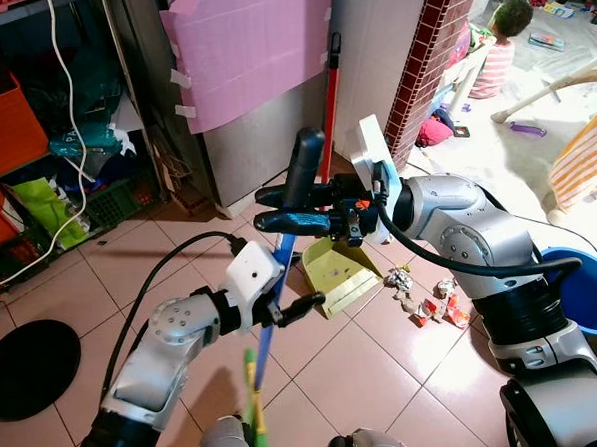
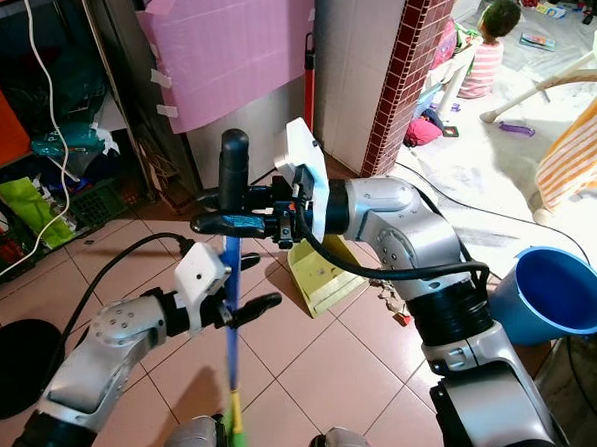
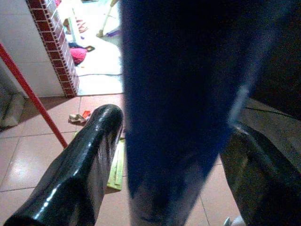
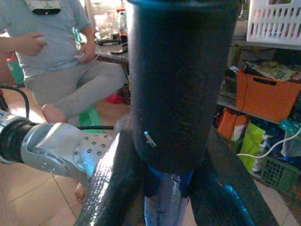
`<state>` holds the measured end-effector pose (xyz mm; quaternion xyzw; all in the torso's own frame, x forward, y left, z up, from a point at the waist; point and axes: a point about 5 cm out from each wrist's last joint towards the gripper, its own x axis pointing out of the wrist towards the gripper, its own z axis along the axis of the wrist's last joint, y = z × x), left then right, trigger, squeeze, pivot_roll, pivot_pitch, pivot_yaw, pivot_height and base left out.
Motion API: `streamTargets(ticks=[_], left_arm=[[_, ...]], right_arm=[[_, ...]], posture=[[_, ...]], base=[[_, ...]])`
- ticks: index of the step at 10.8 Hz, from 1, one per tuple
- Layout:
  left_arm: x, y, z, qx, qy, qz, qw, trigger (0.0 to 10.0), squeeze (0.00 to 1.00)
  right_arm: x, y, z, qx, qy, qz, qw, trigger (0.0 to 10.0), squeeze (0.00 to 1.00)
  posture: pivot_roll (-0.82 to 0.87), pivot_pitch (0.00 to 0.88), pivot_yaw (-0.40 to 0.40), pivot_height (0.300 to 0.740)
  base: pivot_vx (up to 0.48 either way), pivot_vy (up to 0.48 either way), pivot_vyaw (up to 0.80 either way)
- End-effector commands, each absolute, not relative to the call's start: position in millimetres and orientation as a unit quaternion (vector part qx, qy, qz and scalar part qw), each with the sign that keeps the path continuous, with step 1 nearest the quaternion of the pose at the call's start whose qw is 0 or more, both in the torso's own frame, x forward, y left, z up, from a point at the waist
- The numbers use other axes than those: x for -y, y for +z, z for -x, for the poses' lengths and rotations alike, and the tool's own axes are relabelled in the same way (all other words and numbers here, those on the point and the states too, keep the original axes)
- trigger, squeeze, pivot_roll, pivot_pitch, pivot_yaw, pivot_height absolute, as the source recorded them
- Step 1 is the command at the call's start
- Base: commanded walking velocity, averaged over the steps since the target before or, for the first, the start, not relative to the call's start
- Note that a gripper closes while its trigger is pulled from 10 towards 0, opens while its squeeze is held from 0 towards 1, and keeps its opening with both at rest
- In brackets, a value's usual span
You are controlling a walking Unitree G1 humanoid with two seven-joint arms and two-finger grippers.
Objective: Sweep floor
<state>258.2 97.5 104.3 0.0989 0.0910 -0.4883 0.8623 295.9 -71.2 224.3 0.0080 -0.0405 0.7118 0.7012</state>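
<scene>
Broom handle (image 1: 278, 285) is showing blue with a black end cap (image 1: 302, 165), going green/yellow near the bottom. Dustpan (image 1: 338, 273) is reading yellow-green, its handle red. Floor tiles (image 1: 131, 272) are looking pinkish-tan with pale grout. Bucket (image 2: 555, 295) is showing blue. Pink sheet (image 1: 244, 46) is hanging taped on the wall, pillar (image 1: 425, 57) is showing red brick pattern. Crate (image 1: 8, 124) orange. Person (image 4: 61, 56) is wearing a light blue shirt and grey trousers.

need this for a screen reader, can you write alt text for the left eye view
The robot holds a blue broom handle upright with the right gripper near its black top, the left gripper open around it lower down. Beyond it, a yellow-green dustpan lies on the tiled floor beside scattered litter.
</scene>
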Motion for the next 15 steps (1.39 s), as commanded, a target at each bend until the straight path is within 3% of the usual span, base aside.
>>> streamTargets(ticks=[1, 7, 15], left_arm=[[-92, 104, -258, -0.090, -0.501, -0.105, 0.854, 0.0, 0.00], [-92, 101, -258, -0.090, -0.501, -0.119, 0.852, 0.0, 0.00], [-96, 107, -279, -0.063, -0.459, -0.129, 0.877, 0.0, 0.00]], right_arm=[[68, 236, -292, 0.069, 0.718, -0.003, 0.693, 0.0, 0.00], [65, 235, -293, 0.071, 0.713, -0.008, 0.698, 0.0, 0.00], [62, 222, -291, 0.062, 0.702, -0.025, 0.709, 0.0, 0.00]], posture=[[0.03, 0.107, -0.038, 0.740], [0.03, 0.107, -0.041, 0.740], [0.04, 0.069, -0.030, 0.740]], base=[[0.000, 0.000, 0.00], [0.000, 0.000, 0.00], [0.000, 0.000, 0.00]])
